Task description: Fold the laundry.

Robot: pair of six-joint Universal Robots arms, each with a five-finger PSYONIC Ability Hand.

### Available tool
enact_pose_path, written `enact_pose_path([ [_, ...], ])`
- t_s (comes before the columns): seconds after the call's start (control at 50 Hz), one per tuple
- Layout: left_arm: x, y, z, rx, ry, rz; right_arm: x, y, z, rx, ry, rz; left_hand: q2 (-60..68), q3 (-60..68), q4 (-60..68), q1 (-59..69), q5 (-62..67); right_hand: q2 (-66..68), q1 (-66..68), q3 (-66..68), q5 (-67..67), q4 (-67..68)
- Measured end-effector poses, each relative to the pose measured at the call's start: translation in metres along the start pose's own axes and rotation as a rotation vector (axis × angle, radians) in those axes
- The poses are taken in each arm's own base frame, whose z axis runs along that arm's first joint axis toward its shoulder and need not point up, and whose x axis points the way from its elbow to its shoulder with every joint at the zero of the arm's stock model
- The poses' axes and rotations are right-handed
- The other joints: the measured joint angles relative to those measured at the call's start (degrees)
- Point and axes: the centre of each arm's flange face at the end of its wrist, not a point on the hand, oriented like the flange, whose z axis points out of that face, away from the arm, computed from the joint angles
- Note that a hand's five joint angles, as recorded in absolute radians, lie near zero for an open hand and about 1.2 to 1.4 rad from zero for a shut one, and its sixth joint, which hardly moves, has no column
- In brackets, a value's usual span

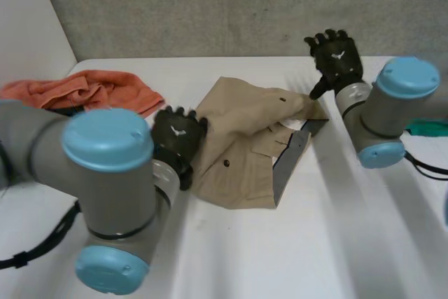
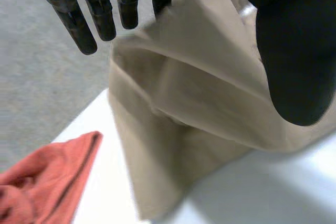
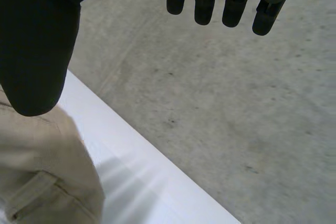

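A tan garment (image 1: 241,159) lies rumpled on the white desk (image 1: 336,243), its long axis running slantwise from our left hand (image 1: 176,136) toward our right hand (image 1: 337,57). The left hand is nearer: fingers straight and released, it hovers at the cloth's edge, cloth under its palm. The right hand, likewise released and holding nothing, hangs just beyond the far corner, cloth beneath its thumb.

Head view: black left hand (image 1: 178,136) at centre-left, fingers (image 2: 100,17) straight, thumb spread wide; black right hand (image 1: 337,59) at upper right, fingers (image 3: 205,3) straight, thumb apart. The grey left arm (image 1: 105,173) is at lower left, the grey right arm (image 1: 385,113) at right.
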Motion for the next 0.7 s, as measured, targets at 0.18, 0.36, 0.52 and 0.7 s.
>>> enact_pose_path([
  [0.18,-0.064,-0.042,-0.034,0.121,-0.086,-0.095,0.013,-0.085,-0.064,-0.107,0.059,0.014,-0.10,0.00,0.00,0.00,0.00,0.00,0.00,0.00,0.00,0.00],
  [0.36,-0.105,-0.012,-0.014,0.054,-0.029,-0.146,-0.039,-0.083,-0.151,-0.407,-0.175,0.000,1.93,1.87,2.03,1.98,1.16,0.00,0.00,0.00,0.00,0.00],
  [0.52,-0.124,0.050,0.041,-0.129,0.063,-0.207,-0.098,-0.049,-0.204,-0.537,-0.391,-0.022,7.95,7.91,8.43,7.96,7.25,0.00,0.00,0.00,0.00,0.00],
  [0.7,-0.112,0.084,0.079,-0.188,0.155,-0.224,-0.136,-0.012,-0.202,-0.464,-0.385,-0.054,8.57,8.50,8.73,8.00,7.49,0.18,0.20,0.16,0.17,0.14],
])
